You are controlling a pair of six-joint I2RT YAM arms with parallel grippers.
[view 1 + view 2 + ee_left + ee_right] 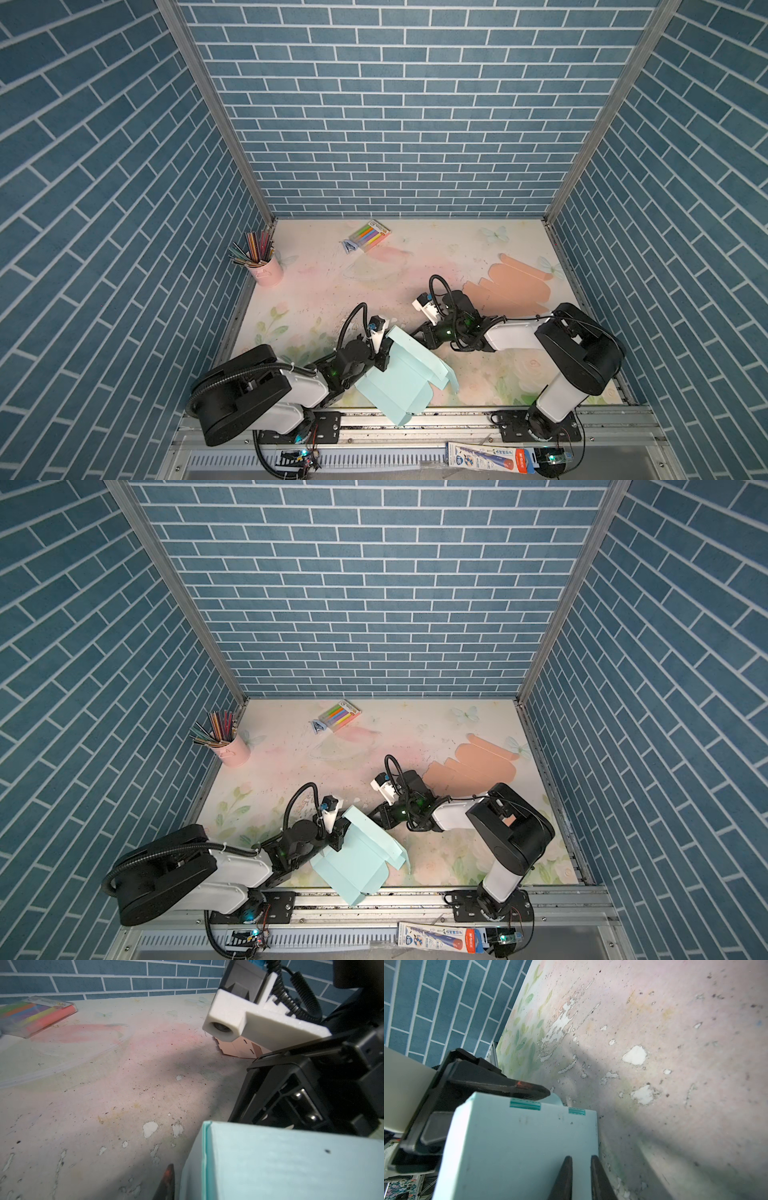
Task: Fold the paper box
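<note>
The paper box point(399, 378) is light teal and partly folded. It lies at the table's front centre in both top views, with one panel tilted up and a corner over the front rail point(353, 862). My left gripper point(384, 353) is at its left edge, jaws either side of the raised wall. In the left wrist view one finger point(167, 1182) shows beside the wall point(291, 1163); the other is hidden behind it. My right gripper point(581, 1159) rests over the panel point(519, 1147) near its edge, fingers a narrow gap apart with nothing visible between them. It reaches in from the right point(417, 332).
A flat orange box blank point(511, 286) lies at the right behind the right arm. A pink cup of pencils point(266, 266) stands at the left wall. A marker pack point(370, 235) lies at the back. A printed packet point(490, 455) lies below the front rail.
</note>
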